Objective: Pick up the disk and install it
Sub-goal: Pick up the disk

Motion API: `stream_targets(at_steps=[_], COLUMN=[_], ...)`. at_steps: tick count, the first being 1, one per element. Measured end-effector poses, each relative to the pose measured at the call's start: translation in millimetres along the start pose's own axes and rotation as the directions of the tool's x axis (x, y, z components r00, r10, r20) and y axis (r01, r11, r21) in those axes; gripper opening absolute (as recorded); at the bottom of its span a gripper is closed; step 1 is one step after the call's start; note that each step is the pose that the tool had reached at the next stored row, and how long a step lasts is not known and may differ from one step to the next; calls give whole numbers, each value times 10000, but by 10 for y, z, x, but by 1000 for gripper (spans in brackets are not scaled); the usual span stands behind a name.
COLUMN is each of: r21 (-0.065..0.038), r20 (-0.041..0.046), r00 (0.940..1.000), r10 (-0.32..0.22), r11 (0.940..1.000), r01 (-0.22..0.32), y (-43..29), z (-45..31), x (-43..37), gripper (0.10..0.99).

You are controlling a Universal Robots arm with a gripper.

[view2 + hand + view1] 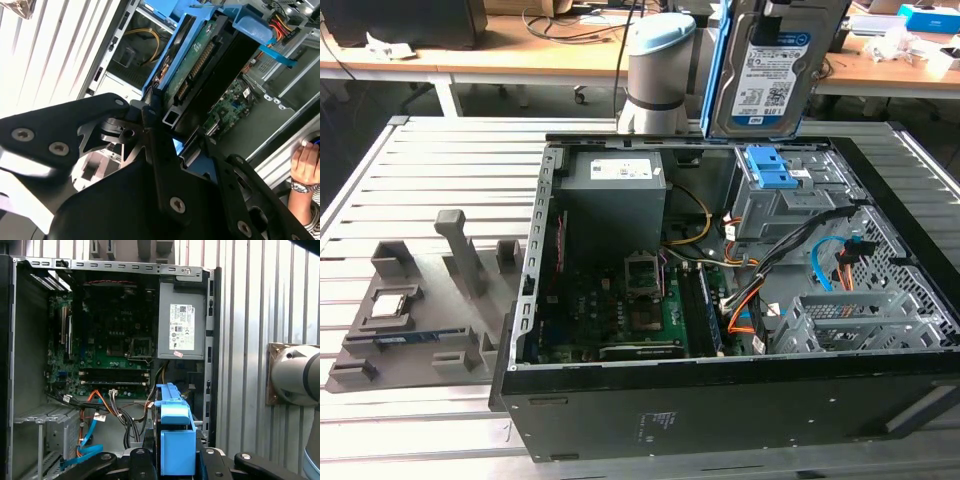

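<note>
1. Nearest, the open computer case (620,420) lies on the slatted table (420,160), its black near wall edging the motherboard (620,310).
2. Farther back, the grey drive bay (775,205) with its blue latch (767,168) adjoins the far rim; the case's open side faces upward.
3. Over that bay the disk (765,75) hangs upright, white-and-blue barcode label outward, the gripper (172,131) clenched on its upper end.
</note>
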State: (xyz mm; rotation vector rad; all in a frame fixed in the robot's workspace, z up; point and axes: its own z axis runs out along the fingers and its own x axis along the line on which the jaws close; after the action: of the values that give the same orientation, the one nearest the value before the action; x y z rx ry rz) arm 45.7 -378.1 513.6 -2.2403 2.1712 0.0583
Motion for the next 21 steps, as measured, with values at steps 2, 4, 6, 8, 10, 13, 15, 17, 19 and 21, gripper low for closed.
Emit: stream_targets(at_steps=[2,4,6,8,10,13,15,17,19,21], r21=[0,0,0,0,-1,-1,-1,-1,-1,-2], r20=[-2,-6,-9,-11,-22,-29,-33,-37,-42,-50], r00=[10000,10000,10000,10000,10000,10000,10000,10000,10000,10000], r10=[0,0,0,0,0,0,0,0,0,1], r11=[10000,10000,10000,10000,10000,10000,10000,10000,10000,10000], r01=[0,0,0,0,0,0,0,0,0,-1], y=[2,4,5,7,8,9,10,11,12,13], z=[0,0,1,2,6,9,10,12,14,17], x=[64,134,179,218,274,312,332,351,382,417], gripper=[365,365,365,365,365,365,365,365,365,365])
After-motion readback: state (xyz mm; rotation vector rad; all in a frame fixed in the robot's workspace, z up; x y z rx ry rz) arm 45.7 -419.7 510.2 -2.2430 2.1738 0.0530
